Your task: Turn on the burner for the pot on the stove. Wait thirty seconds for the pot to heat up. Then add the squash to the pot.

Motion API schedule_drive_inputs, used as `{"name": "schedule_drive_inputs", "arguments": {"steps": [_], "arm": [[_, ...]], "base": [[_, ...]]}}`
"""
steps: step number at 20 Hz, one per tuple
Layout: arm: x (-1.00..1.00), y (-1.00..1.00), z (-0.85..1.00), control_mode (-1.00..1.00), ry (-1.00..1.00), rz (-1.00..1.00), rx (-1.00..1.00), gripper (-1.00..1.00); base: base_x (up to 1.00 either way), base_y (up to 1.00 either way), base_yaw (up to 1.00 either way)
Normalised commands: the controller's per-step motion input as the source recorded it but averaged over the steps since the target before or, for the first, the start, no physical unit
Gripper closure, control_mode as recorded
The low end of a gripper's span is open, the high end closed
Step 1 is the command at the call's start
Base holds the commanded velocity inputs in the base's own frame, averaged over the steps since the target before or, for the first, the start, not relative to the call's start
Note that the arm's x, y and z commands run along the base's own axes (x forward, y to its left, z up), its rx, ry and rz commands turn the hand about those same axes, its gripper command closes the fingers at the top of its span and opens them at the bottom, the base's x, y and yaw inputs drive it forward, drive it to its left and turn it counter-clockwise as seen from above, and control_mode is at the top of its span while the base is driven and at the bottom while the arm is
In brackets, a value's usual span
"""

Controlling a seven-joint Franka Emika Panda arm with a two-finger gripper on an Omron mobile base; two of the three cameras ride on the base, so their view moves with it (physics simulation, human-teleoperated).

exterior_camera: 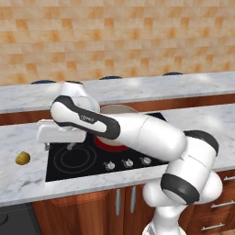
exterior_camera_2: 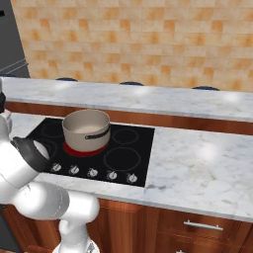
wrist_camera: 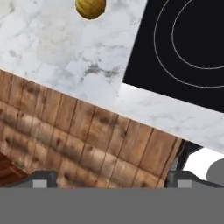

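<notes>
The pot (exterior_camera_2: 86, 129) stands on the stove (exterior_camera_2: 126, 150), over the burner (exterior_camera_2: 79, 150), which glows red around its base. In the left base view my arm covers most of the pot (exterior_camera: 117, 109) and part of the red burner (exterior_camera: 109, 145). The squash (exterior_camera: 22, 158) lies on the marble counter left of the stove (exterior_camera: 75, 160). My gripper (exterior_camera: 58, 147) hangs open above the stove's left edge, to the right of the squash and apart from it. In the hand view the squash (wrist_camera: 90, 8) sits at the top edge, far from the fingertips (wrist_camera: 41, 180), and nothing is between them.
A row of silver knobs (exterior_camera_2: 92, 172) runs along the stove's front. A raised marble ledge (exterior_camera_2: 148, 99) and a tiled wall stand behind. Wooden cabinet fronts (wrist_camera: 87, 131) drop below the counter edge. Open marble counter (exterior_camera_2: 207, 158) lies right of the stove.
</notes>
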Motion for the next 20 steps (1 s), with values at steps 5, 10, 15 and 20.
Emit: {"name": "schedule_drive_inputs", "arguments": {"steps": [5,10,15,20], "arm": [[0.26,0.43,-0.14,-1.00,-0.01,-0.37,-0.17,-1.00],[0.36,0.39,-0.11,-1.00,-0.01,-0.32,-0.14,-1.00],[0.24,0.35,-0.11,-1.00,0.00,-0.26,-0.05,-1.00],[0.30,0.24,-0.19,-1.00,0.00,-0.19,-0.02,-1.00]], "base": [[0.00,0.00,0.00],[0.00,0.00,0.00],[0.00,0.00,0.00],[0.00,0.00,0.00]]}}
